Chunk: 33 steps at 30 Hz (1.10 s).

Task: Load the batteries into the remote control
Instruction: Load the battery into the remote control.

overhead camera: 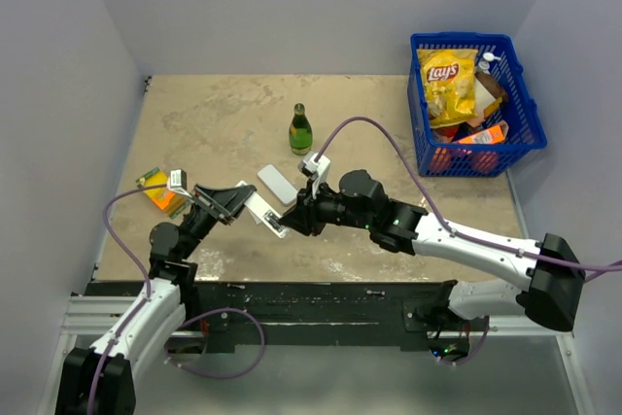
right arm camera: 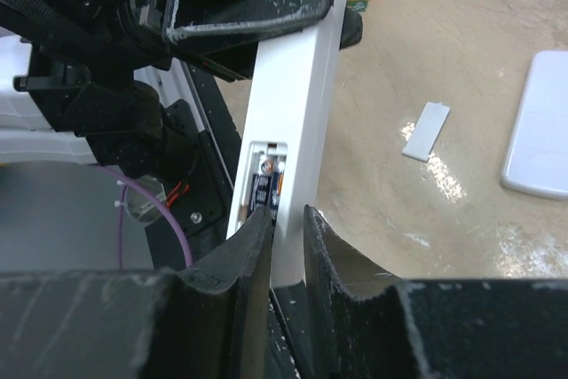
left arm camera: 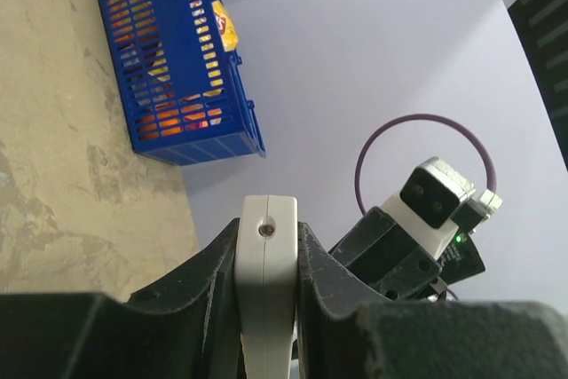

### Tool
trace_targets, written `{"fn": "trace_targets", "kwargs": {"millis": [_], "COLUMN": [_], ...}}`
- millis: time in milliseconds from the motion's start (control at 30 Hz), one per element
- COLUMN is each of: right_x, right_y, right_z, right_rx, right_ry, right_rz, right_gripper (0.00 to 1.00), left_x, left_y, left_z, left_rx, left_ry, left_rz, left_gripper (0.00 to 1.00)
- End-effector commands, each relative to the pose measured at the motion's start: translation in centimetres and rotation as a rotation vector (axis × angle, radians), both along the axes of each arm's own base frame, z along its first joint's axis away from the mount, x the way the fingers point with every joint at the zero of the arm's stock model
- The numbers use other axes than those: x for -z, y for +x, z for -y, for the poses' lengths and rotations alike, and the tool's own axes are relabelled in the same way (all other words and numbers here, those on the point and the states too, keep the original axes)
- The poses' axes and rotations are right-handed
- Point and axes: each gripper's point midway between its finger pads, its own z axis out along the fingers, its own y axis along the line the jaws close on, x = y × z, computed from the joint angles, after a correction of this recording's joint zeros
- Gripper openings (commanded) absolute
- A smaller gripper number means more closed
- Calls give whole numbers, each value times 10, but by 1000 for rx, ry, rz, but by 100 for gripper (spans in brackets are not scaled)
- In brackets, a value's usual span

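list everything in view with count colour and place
table: 1, mottled beige, under everything
slim plastic remote control: 1, white, held tilted, battery bay open
small cylindrical batteries: 2 visible, dark, inside that bay
flat battery cover: 1, grey, lying on the table
flat rounded plastic bar: 1, white, table centre
glass bottle: 1, green, behind the bar
snack packet: 1, orange and green, table left
slatted plastic basket: 1, blue, far right corner
crinkly chip bag: 1, yellow, in the basket
left gripper: 1, black, shut on the remote
right gripper: 1, black, fingertips at the battery bay
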Motion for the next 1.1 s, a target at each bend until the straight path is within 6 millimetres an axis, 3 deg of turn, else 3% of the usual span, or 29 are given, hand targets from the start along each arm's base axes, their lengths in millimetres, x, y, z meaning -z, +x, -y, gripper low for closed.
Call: {"fn": "trace_targets", "kwargs": {"millis": [0,500,633,733,800,833,1000,1067], "right_x": [-24,-6,-9,-25,-32,-34,-52,-53], "right_y": [9,11,11,12,13,14,24,33], "right_z": [-9,-7,-7,-10,-9,-7,-4,0], "right_rx": [3,2,-8,-17,-16,-14,29,70], "right_ry": [42,-40,-45,-22,-28,-34,-35,-51], "right_rz": [27,8,23,53,64,74,127,141], "right_gripper": [23,20,30,41,47,51,60,62], "left_x": [-42,-55,-59,-46,-50,-37,-33,-21], "left_y": [-24,-28,-22,-8,2,6,22,29], "left_z": [12,14,13,10,4,1,-21,-38], "left_rx": [115,115,71,16,-57,-67,-209,-292], "left_ry": [-26,30,123,241,346,394,554,616], "left_rz": [161,248,292,251,283,228,192,109], "left_gripper": [0,0,0,0,0,0,0,0]}}
